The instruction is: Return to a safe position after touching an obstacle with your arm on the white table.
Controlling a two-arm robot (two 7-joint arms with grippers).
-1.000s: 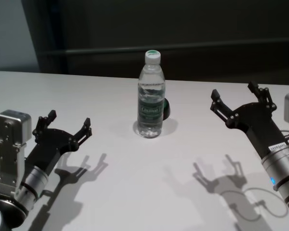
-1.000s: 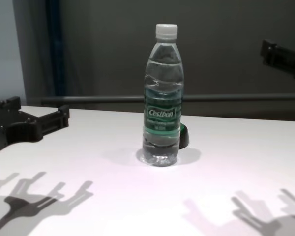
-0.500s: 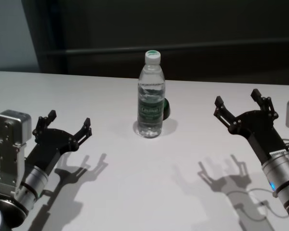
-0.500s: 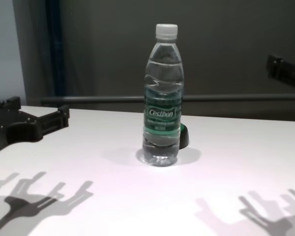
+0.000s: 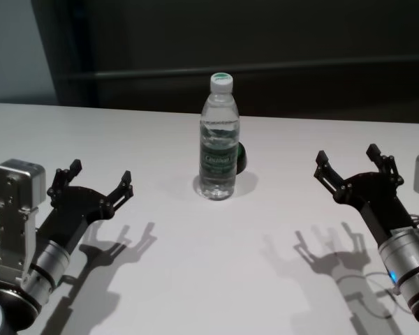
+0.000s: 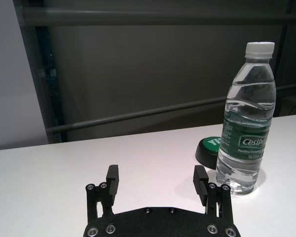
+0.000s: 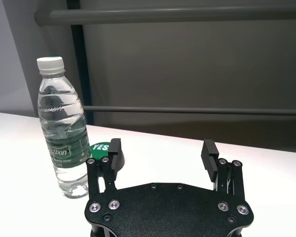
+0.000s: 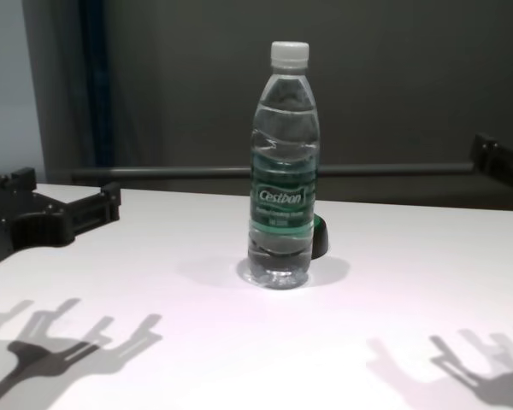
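- A clear Cestbon water bottle [image 5: 218,137], white-capped and banded in dark green, is seen standing upright near the middle of the white table [image 5: 216,265].
- A small black-and-green dome [image 5: 240,158] is tucked just behind the bottle, on its right side.
- The right gripper [image 5: 349,166] is held above the table, well apart from the bottle on the robot's right, its fingers [image 7: 115,152] spread wide and nothing gripped.
- The left gripper [image 5: 98,179] is poised over the table on the robot's left, well clear of the bottle, its fingers [image 6: 112,178] likewise set wide apart and empty.
- Forked shadows of both grippers are cast on the tabletop.
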